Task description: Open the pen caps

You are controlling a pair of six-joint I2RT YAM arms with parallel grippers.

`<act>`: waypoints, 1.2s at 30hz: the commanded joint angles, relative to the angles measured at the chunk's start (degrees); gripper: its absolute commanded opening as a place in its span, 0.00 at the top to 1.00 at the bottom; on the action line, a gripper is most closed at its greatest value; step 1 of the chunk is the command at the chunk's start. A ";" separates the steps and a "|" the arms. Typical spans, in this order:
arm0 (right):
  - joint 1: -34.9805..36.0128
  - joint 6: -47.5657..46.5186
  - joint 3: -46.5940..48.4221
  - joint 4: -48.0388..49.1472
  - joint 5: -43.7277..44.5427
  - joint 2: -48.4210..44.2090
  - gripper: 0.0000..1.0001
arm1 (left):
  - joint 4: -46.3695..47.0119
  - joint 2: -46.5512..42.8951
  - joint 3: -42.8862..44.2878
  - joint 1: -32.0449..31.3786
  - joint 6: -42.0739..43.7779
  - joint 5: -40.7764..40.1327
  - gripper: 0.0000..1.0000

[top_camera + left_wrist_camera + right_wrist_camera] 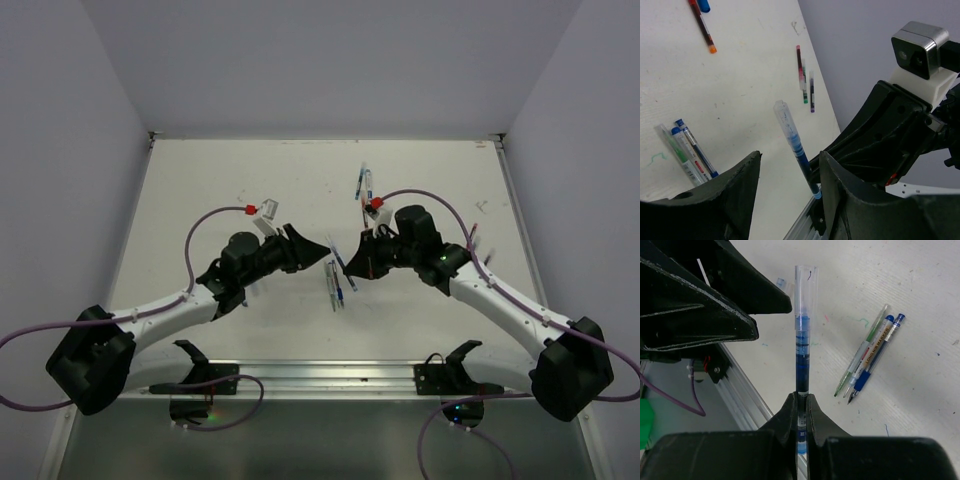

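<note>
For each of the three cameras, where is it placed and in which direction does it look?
Top external: fixed above and behind the robot, looking down on the table; left gripper and right gripper face each other mid-table.
Left wrist: mounted on that wrist, looking past its own open fingers at the blue-ink pen and the right gripper.
Right wrist: mounted on that wrist, looking along its own fingers, shut on that pen; left gripper at upper left.
Shared: both wrist views show that pen and three pens lying together.

My left arm (165,312) and right arm (500,292) are white tubes with fat black joints. A purple cable (196,235) with a red plug (250,209) loops over each. My left gripper (790,155) and right gripper (801,399) are black.
</note>
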 commanded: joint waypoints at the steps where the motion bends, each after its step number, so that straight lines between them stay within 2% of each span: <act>1: 0.45 1.27 -0.41 3.27 -1.83 -1.55 1.00 | 5.12 0.50 0.60 0.27 -1.65 0.60 0.47; 21: 1.94 2.33 -1.64 4.42 -1.48 -1.55 1.00 | 12.51 7.44 2.00 0.18 -5.34 2.45 0.53; 33: 3.09 1.62 -2.08 3.89 -1.04 -0.84 1.00 | 11.54 7.80 3.50 0.27 -4.73 2.10 0.57; 36: 3.18 1.54 -2.16 3.97 -0.78 -0.76 1.00 | 12.15 7.97 3.50 0.27 -5.08 2.36 0.63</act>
